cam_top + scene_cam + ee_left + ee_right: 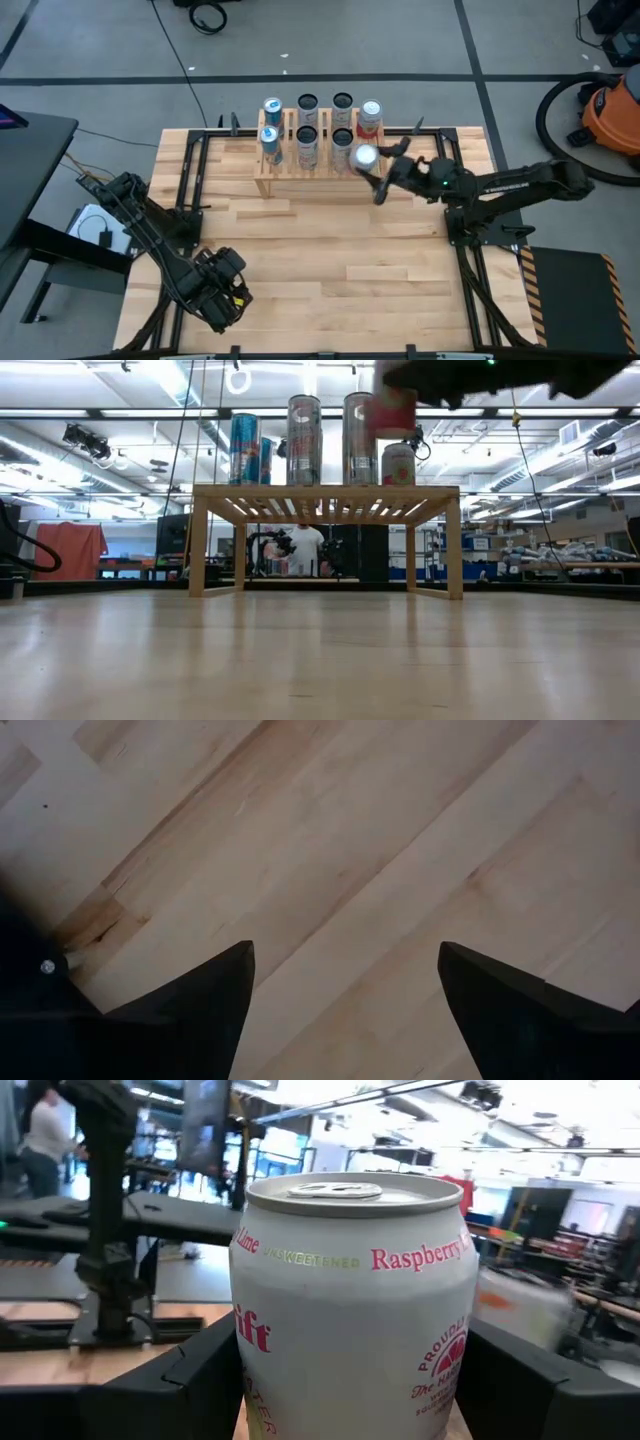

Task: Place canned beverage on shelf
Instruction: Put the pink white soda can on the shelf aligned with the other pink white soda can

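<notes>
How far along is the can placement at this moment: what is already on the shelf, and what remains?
Seven cans already stand on the shelf in two rows. In hand: the right end effector grips a white raspberry can, held at the shelf's front-right corner, above the tier in the low view. Left: lowering it into the open front-right spot and releasing. The left end effector waits open over the table's near-left area.

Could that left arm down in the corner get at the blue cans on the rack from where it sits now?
Probably not without travelling. The left gripper hangs open over bare tabletop at the near corner, far from the blue cans on the shelf. Nothing lies between, though.
</notes>
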Controlling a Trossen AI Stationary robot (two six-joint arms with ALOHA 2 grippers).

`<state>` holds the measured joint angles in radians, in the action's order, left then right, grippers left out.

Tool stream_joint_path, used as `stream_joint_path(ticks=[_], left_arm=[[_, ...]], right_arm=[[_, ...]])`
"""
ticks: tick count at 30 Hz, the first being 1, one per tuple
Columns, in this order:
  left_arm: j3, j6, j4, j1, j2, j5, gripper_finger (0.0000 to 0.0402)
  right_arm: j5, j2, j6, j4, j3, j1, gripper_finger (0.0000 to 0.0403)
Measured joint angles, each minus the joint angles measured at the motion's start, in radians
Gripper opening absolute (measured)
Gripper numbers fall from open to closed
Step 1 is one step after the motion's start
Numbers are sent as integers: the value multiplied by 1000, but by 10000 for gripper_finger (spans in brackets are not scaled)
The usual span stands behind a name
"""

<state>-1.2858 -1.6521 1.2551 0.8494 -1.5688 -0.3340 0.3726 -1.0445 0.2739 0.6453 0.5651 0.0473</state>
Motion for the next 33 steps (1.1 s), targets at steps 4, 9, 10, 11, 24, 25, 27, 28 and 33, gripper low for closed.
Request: stream_joint_path(ticks=[4, 9, 10, 11, 24, 25, 27, 28, 33], left_arm=[[0, -16, 0, 0, 0, 0, 316], [0, -34, -1, -7, 0, 0, 316], [0, -34, -1, -9, 0, 0, 316], [0, -33, -1, -13, 0, 0, 316], [0, -17, -3, -23, -1, 0, 316], [0, -17, -2, -23, -1, -1, 316], [0, -17, -3, -23, -1, -2, 316], [0, -17, -3, -23, -1, -2, 316], [0, -17, -3, -23, -1, -3, 316]], right_arm=[[-7, 87, -28, 13, -92, 54, 293], [-62, 155, -59, 11, -162, 139, 293], [-78, 162, -70, 14, -171, 163, 293], [-100, 167, -86, 13, -180, 189, 293], [-446, 155, -271, -47, -191, 412, 293], [-448, 150, -270, -50, -191, 413, 293], [-451, 137, -252, -52, -191, 420, 293], [-462, 130, -244, -52, -191, 425, 293], [-468, 86, -245, -45, -189, 448, 293]])
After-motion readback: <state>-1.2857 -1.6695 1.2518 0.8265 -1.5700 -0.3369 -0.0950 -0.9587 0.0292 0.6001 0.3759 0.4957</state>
